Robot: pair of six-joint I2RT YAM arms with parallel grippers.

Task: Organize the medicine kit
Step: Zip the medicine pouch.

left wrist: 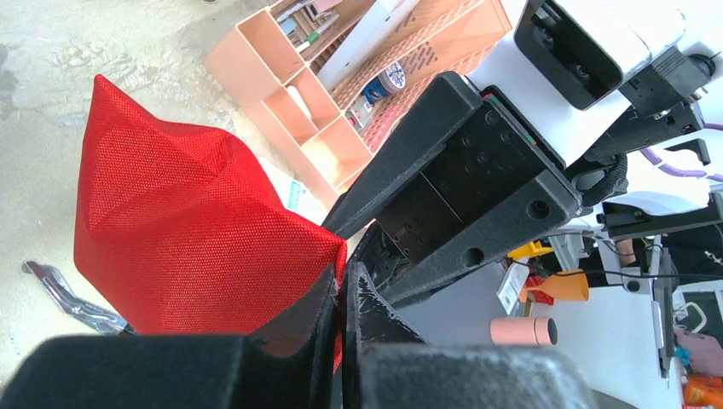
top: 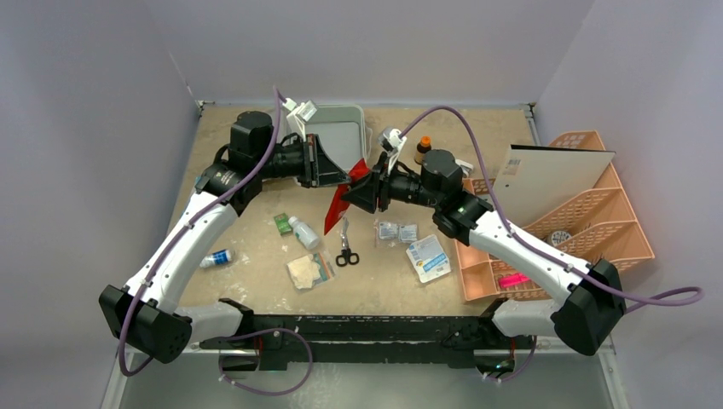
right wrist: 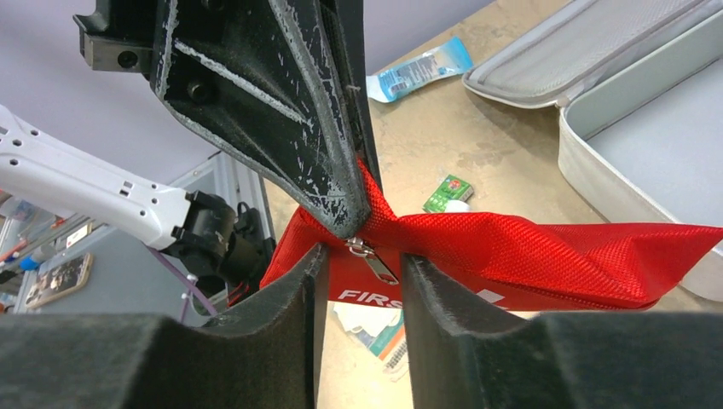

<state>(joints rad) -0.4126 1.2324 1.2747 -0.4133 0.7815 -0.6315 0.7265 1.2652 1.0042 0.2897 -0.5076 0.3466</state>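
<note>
At the near side of the surface (top: pixel 256 285), just past the arm bases, lies a scatter of small things I can only half make out: a flat clear packet (top: pixel 309 271), black-handled scissors (top: pixel 346 251), a blue-and-white packet (top: pixel 429 258) and a blue tube (top: pixel 217 257) partly tucked against my left arm. Their print is too small to read. A little farther are two small sachets (top: pixel 398 231), a white bottle (top: pixel 304 232) and a green box (top: pixel 282 223). To the right stands a peach lattice organizer (top: pixel 588 230), with a white board (top: pixel 554 179) leaning in it that hides its back compartments.

Above the middle, both arms meet at a red pouch (right wrist: pixel 554 247), which hangs clear of the surface. My left pincer (left wrist: pixel 343 290) is clamped tight on one corner of the pouch, and its fingers cover that corner only partly. My right pincer (right wrist: pixel 362 256) stands partly parted, with the zipper pull (right wrist: pixel 373 260) dangling in the gap. I see neither finger pressing on the pull. The right finger cuts off the white lettering on the pouch, so only "FIRS" shows.

Beyond the pouch, at the far edge, the medicine kit (right wrist: pixel 588 166) lies open with its lid folded back. From above, my left arm hides much of it. In the right wrist view the frame cuts it off, so I cannot tell what its tray holds. Just to its right stands an orange-capped bottle (top: pixel 423 149).
</note>
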